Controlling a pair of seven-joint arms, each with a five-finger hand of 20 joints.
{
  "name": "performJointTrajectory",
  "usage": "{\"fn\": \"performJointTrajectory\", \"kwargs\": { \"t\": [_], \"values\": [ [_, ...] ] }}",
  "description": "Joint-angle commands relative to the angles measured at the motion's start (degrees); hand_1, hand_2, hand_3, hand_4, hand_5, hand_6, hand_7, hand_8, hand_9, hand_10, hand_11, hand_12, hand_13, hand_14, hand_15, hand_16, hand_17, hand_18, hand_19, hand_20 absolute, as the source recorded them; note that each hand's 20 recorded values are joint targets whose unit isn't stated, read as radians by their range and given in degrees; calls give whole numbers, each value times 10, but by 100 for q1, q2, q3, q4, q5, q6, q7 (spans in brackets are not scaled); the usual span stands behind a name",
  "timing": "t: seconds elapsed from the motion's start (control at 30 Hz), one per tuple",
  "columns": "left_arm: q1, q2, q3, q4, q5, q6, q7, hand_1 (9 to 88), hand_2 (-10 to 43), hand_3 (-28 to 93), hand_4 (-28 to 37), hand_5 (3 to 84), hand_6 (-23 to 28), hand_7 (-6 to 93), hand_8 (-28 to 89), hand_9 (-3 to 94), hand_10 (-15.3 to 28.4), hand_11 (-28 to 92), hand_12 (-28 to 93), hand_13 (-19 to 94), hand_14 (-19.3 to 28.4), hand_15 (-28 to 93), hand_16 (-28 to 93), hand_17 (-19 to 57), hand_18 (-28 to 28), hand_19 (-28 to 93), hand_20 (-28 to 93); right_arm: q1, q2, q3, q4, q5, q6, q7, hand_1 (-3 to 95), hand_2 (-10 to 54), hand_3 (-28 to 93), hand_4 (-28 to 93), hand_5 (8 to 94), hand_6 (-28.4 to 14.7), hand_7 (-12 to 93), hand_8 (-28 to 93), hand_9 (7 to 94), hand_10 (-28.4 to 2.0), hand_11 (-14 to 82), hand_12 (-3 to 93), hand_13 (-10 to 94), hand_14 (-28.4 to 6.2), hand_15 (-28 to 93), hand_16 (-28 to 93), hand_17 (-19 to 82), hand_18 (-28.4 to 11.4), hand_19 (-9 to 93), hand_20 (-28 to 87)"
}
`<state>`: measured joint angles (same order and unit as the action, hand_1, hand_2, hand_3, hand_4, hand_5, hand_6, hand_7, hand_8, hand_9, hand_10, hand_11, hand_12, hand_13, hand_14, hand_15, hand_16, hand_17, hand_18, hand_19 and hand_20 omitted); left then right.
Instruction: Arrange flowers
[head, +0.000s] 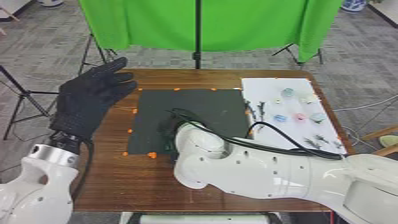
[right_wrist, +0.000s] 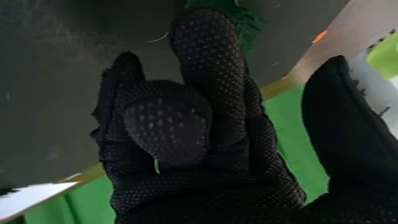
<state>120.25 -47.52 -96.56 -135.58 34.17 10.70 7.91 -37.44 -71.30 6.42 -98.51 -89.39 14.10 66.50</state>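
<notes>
left to right, head view: black tripod stand on the floor left of the bench. left hand is up at the bench's left side, fingers relaxed and pointing away from the robot, nothing in it. black mat on the middle of the bench, orange bits around its edge. green cloth hangs past the far edge, black pole in front of it. right hand is over the mat, mostly hidden by its own arm. right wrist view has green foliage just beside right hand; can't tell if that hand is wide, narrow or holding the foliage. right of the mat is a white sheet with the flower stuff: dark sprigs along its left side; then blue flower, pale blue-green flower farther out, pink flower, whitish flower and a second blue flower. loose green sprigs lie at the sheet's near right. flowers sit apart, all flat on the sheet.
</notes>
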Motion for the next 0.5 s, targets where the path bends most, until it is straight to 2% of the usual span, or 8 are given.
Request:
{"fn": "performJointTrajectory", "kwargs": {
  "t": [0.03,0.13,0.3,0.5],
  "values": [
    [201,-22,-52,-66,3,187,34,219,77,785,-228,420,126,130,-85,352,230,326,110,244,284,559,-114,-93,276,621,41,-122,258,64,-170,-372,-278,68,253,81,698,-228,758,-84,122,-113,886,-156,358,198,854,-85,707,175,411,-263,932,104],
    [265,-53,-79,-90,7,212,25,219,77,785,-228,420,126,130,-85,352,233,325,110,244,284,559,-114,-93,276,621,41,-186,359,102,-194,-492,-328,133,252,80,698,-227,752,-84,120,-113,887,-157,357,199,854,-85,706,176,412,-263,932,105],
    [416,-61,-155,-133,9,268,97,219,77,785,-229,420,126,130,-85,352,232,325,110,244,284,558,-114,-93,276,621,41,-298,524,156,-279,-398,-565,105,250,82,695,-225,752,-86,119,-112,888,-159,356,199,855,-85,706,177,412,-264,932,105],
    [372,-70,-135,-118,6,270,96,219,77,785,-228,420,126,130,-85,351,230,326,111,244,284,559,-114,-93,276,621,41,-438,500,228,-305,-198,-743,-5,243,85,693,-222,760,-88,117,-112,888,-161,356,201,855,-87,706,179,411,-265,932,105]
  ]
}}
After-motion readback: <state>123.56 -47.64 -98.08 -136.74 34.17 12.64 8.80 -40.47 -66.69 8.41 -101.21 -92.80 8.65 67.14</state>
